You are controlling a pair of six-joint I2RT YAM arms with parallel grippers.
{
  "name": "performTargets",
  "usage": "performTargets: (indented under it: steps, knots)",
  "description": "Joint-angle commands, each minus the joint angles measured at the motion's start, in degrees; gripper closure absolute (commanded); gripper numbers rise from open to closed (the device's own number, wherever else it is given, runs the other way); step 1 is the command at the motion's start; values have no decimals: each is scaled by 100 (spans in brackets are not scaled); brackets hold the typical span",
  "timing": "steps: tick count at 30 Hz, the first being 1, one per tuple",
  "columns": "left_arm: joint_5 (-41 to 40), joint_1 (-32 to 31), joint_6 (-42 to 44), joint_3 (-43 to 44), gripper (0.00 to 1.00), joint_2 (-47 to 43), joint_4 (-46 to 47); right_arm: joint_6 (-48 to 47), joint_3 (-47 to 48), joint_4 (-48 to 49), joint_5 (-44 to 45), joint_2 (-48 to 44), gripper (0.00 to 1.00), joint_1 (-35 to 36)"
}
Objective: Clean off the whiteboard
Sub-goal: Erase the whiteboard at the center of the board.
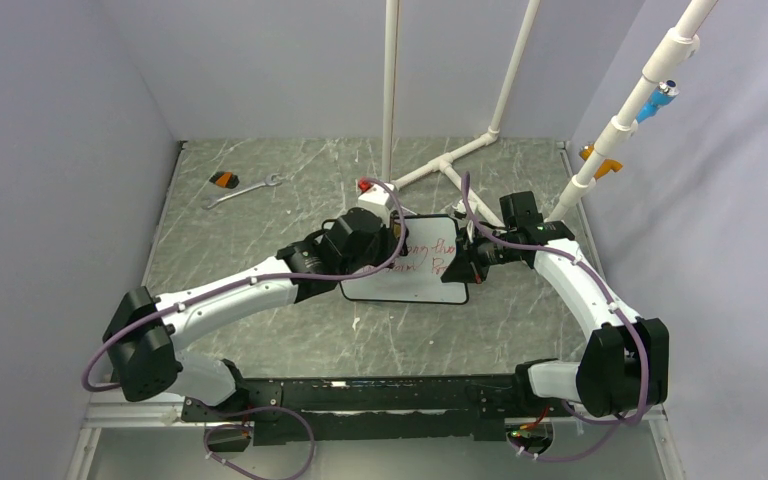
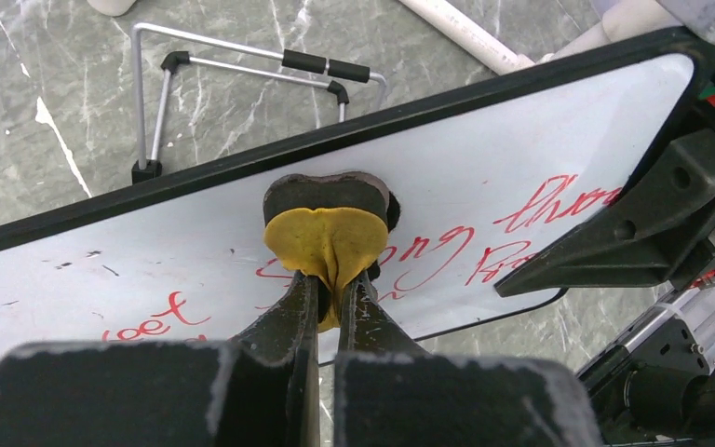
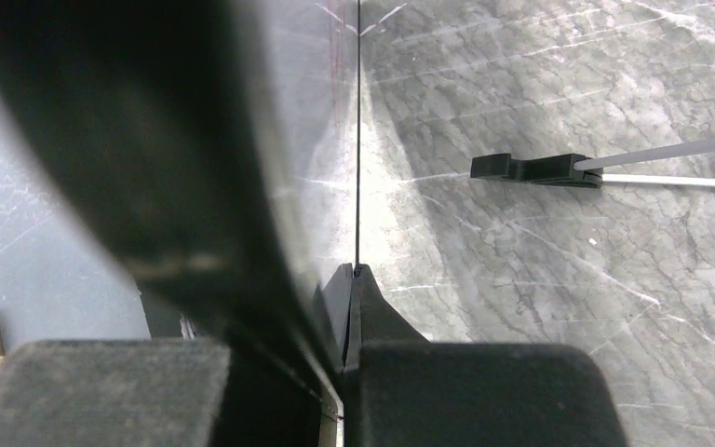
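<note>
The whiteboard (image 1: 400,287) sits tilted at mid-table, with a black frame and red handwriting. In the left wrist view the whiteboard (image 2: 521,140) shows red words across its lower half. My left gripper (image 2: 328,289) is shut on a yellow eraser (image 2: 328,237), whose dark felt pad is pressed against the board's middle. In the top view my left gripper (image 1: 390,240) is over the board's left part. My right gripper (image 1: 463,258) is shut on the board's right edge. In the right wrist view my right gripper (image 3: 351,275) clamps the whiteboard (image 3: 357,140), seen edge-on.
A wrench (image 1: 243,191) and a small orange-black object (image 1: 224,180) lie at the far left. White pipes (image 1: 390,90) rise behind the board. The board's wire stand (image 2: 242,56) rests on the table behind it, and one foot of the stand (image 3: 535,169) shows.
</note>
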Motion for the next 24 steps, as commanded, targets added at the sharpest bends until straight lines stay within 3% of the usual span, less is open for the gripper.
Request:
performTargets:
  steps: [1, 11, 15, 20, 24]
  knots:
    - [30, 45, -68, -34, 100, -248, 472, -244, 32, -38, -45, -120, 100, 32]
    - [156, -517, -101, 582, 100, 267, 591, -236, 33, -33, -43, -167, 100, 15]
    - [-224, -594, -346, 926, 100, 537, 252, -237, 39, -37, -74, -156, 100, 6]
    - [-1262, -635, -612, 1327, 100, 794, -663, -232, 41, -33, -64, -164, 100, 12]
    - [-1502, -348, -754, 1029, 100, 564, -828, -234, 39, -35, -70, -173, 100, 4]
